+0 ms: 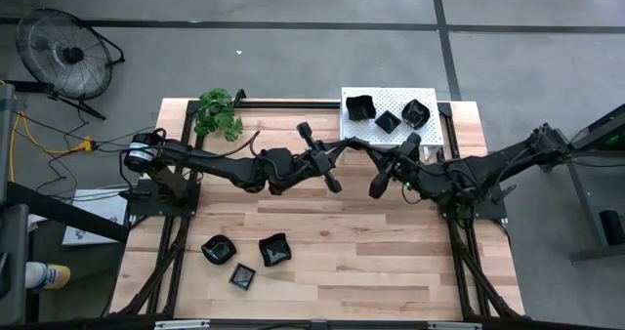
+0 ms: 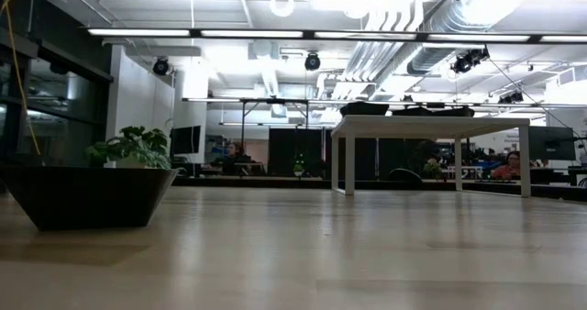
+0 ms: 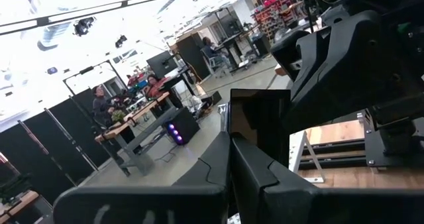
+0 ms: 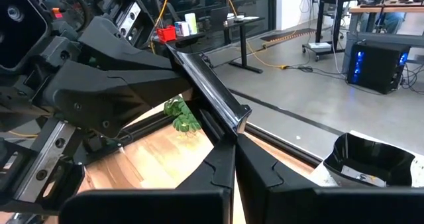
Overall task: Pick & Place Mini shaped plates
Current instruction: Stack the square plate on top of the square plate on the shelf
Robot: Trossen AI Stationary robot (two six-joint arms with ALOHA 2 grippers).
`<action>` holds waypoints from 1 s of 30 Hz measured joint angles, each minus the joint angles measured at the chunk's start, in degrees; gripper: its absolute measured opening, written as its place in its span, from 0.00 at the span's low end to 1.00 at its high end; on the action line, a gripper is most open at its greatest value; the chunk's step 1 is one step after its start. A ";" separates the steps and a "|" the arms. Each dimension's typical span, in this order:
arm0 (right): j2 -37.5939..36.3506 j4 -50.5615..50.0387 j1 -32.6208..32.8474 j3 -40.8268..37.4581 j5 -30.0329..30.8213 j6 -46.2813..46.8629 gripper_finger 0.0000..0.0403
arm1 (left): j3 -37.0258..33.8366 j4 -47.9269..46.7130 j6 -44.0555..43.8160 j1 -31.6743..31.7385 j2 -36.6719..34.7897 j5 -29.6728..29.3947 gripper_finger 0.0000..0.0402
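Handover mid-air, over table centre: both my grippers, left (image 1: 350, 145) & right (image 1: 363, 146), clenched on one plate (image 4: 211, 93). Others on rack (image 1: 352, 120) & near edge. Next: left must release, I reckon.

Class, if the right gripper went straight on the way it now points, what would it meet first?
The left gripper, facing the right gripper head-on; both are shut on one black square plate between them. Depth is unclear.
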 joint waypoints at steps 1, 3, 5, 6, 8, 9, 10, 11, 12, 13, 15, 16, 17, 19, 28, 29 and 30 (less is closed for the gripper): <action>0.00 0.00 0.00 0.00 0.04 0.16 0.00 | 0.00 0.00 -0.02 0.00 0.00 0.00 0.01; 0.00 0.00 0.00 0.00 0.25 0.20 0.00 | 0.00 0.00 -0.02 0.00 0.00 0.24 0.04; 0.00 0.02 0.00 0.00 0.62 0.39 0.00 | 0.00 -0.15 -0.02 0.00 0.00 0.73 0.06; 0.00 0.02 0.00 0.00 0.87 0.49 0.00 | 0.00 -0.20 -0.02 0.00 0.00 1.33 0.08; 0.00 0.04 0.00 0.00 0.99 0.59 0.00 | 0.00 -0.20 -0.02 0.00 0.00 2.33 0.11; 0.00 0.03 0.00 0.00 1.09 0.61 0.00 | 0.00 -0.20 -0.02 0.00 0.00 2.79 0.12; 0.00 0.04 0.00 0.00 1.20 0.61 0.00 | 0.00 -0.20 -0.02 0.00 -0.02 2.95 0.13; 0.00 0.05 0.00 0.00 1.44 0.61 0.00 | 0.00 -0.22 -0.02 0.00 -0.02 2.97 0.14; 0.00 0.04 0.00 0.00 1.60 0.62 0.00 | 0.00 -0.26 0.00 0.00 -0.02 2.99 0.15; 0.00 0.05 0.00 0.00 1.80 0.69 0.00 | 0.00 -0.32 -0.02 0.00 -0.02 2.98 0.17; 0.00 0.04 0.00 0.00 2.01 1.65 0.00 | 0.00 -0.35 0.00 0.00 -0.02 2.99 0.18; 0.00 0.02 0.00 0.00 2.00 1.91 0.00 | 0.00 -0.36 0.00 0.00 -0.02 2.99 0.19; 0.00 -0.02 0.00 0.00 2.01 1.92 0.00 | 0.00 -0.40 0.00 0.00 -0.04 2.99 0.20; 0.00 -0.19 0.00 0.00 2.03 2.00 0.00 | -0.02 -0.42 0.00 0.00 -0.07 2.99 0.21; 0.00 -0.83 -1.25 0.00 2.17 3.55 0.00 | -0.02 -0.15 2.71 -0.02 -0.08 1.33 0.22; 0.00 -0.85 -1.60 0.00 1.97 3.60 0.00 | -0.02 -0.15 2.77 -0.02 -0.11 0.26 0.22; 0.00 -0.86 -1.91 0.00 1.70 3.59 0.00 | -0.02 -0.15 2.78 -0.02 -0.13 -0.64 0.22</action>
